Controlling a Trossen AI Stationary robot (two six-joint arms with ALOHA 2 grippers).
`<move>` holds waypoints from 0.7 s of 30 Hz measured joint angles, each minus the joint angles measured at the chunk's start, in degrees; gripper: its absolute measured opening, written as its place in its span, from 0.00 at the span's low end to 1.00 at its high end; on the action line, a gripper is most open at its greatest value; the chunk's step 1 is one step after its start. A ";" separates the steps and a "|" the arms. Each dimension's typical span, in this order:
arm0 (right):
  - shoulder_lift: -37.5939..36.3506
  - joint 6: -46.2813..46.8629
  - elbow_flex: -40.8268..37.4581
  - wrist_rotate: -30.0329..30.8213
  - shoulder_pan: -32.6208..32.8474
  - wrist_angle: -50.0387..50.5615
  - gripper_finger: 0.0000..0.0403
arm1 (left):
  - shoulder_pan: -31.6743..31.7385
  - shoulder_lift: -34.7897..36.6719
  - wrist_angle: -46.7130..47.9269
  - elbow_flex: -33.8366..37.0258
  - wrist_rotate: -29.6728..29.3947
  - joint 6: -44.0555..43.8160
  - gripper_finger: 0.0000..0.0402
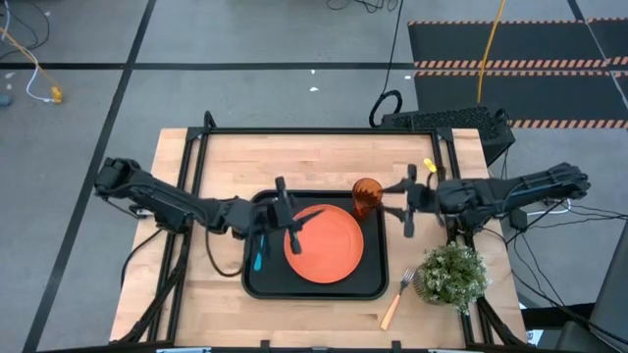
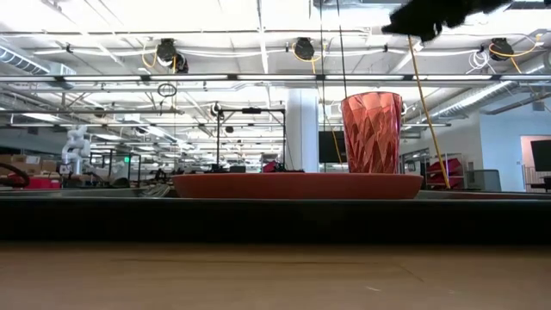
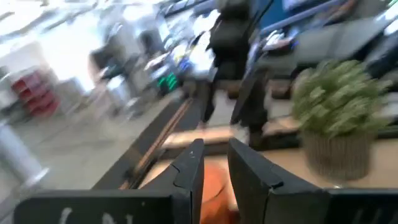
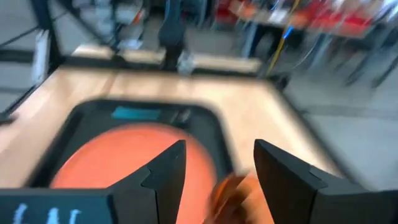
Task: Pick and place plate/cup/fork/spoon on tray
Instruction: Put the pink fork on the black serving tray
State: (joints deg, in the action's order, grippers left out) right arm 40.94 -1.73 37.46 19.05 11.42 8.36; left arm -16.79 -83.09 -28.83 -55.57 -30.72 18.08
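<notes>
Hovering over the tray (image 1: pixel 257 286), my left gripper (image 1: pixel 286 214) sits above the plate's near-left edge with its fingers (image 3: pixel 193 171) parted by a narrow gap and nothing between them, while my right gripper (image 1: pixel 409 206) hangs just off the tray's right side beside the cup (image 1: pixel 367 197), its fingers (image 4: pixel 166 167) partly open and empty. The plate (image 1: pixel 323 243) lies flat in the middle of the tray, the cup stands upright at the tray's back right corner close behind the plate, and the spoon (image 1: pixel 259 253) rests along the tray's left strip with its blue handle showing. That leaves the fork (image 1: pixel 397 299), which lies out on the worktop (image 1: pixel 206 294) off the tray's front right corner, just beside a small potted plant (image 1: pixel 451 273). I judge the fork to be the last piece, and most of the risk sits there. Reaching it with my right arm means passing close to the plant, whose leaves could snag my fingers or hide the handle; a nudge could tip the pot. The fork lies flat and thin, so a shallow pinch may skate off it or push it toward the worktop's front edge. Swinging away, my right gripper is near enough to the cup to knock it over, since it is tall and narrow. My left gripper, if lowered carelessly, could press on the plate rim and shift it against the cup.
</notes>
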 joint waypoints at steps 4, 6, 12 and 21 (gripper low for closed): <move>2.69 6.10 2.41 -5.79 1.75 1.74 0.45 | 2.10 -1.33 -17.30 6.30 8.98 2.82 0.19; 5.07 7.16 5.60 -8.40 3.54 1.86 0.45 | 3.35 -1.15 -25.16 9.17 9.92 3.90 0.19; 15.54 7.34 20.40 -8.76 9.36 6.32 0.45 | 8.27 -1.25 -37.09 14.86 10.09 2.09 0.19; 36.81 26.68 44.57 -11.16 9.89 34.62 0.45 | 12.80 -1.16 -35.89 15.08 10.15 2.44 0.19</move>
State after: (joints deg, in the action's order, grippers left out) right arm 77.74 24.96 82.03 7.88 21.31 42.99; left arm -3.99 -84.25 -64.73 -40.49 -20.58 20.52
